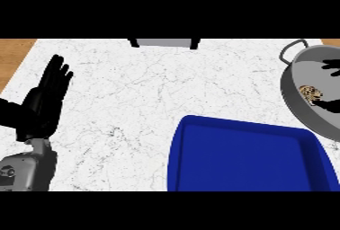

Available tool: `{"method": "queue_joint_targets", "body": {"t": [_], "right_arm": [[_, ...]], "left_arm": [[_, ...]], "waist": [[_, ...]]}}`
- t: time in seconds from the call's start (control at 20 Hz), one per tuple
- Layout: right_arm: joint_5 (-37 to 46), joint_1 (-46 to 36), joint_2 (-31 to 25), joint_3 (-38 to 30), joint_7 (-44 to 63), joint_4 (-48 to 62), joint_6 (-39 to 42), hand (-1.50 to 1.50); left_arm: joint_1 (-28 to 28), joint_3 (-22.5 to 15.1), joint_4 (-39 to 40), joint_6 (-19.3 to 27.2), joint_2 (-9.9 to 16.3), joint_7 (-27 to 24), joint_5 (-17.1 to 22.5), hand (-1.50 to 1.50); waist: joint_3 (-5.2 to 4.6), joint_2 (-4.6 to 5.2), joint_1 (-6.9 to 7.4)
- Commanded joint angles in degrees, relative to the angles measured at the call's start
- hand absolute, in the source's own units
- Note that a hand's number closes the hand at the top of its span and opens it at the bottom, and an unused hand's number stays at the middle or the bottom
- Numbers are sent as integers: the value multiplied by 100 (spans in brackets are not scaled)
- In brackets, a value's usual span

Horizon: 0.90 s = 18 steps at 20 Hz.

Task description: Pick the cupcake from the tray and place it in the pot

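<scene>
The cupcake point(310, 94), small and tan, lies inside the grey pot point(292, 96) at the right edge of the head view. Only parts of my right hand point(330, 106) show as black shapes over the pot. One fingertip touches the cupcake, and other fingers point(332, 64) are spread well away from it, so this hand is open. The blue tray point(199, 157) sits at the lower middle and right with nothing in it. My left hand point(41, 105) rests open at the far left, fingers pointing up.
The pot's loop handle point(291, 48) points toward the back. A grey object with black legs point(164, 42) stands at the back edge of the white marble counter point(153, 85). Wood shows at the back left corner point(15, 54).
</scene>
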Motion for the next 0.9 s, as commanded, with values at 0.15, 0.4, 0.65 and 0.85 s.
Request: {"method": "queue_joint_targets", "body": {"t": [0.15,0.4,0.65,0.85], "right_arm": [[-946,-372,62,-771,-784,710,1158,-150],[-1372,-515,-363,-1239,-734,1163,1739,-150],[-1613,-288,-999,-1493,-781,1389,2458,-150],[-1739,-257,-1488,-1582,-626,1437,3095,-150]], "left_arm": [[-26,-25,95,95,-57,-77,-110,0],[-132,144,186,32,64,-15,3,0],[-31,-29,-117,93,-47,135,-59,0],[108,-77,76,100,-169,-218,-124,0]], "waist": [[8,-3,-83],[8,34,-50],[23,42,-18],[22,39,-44]]}}
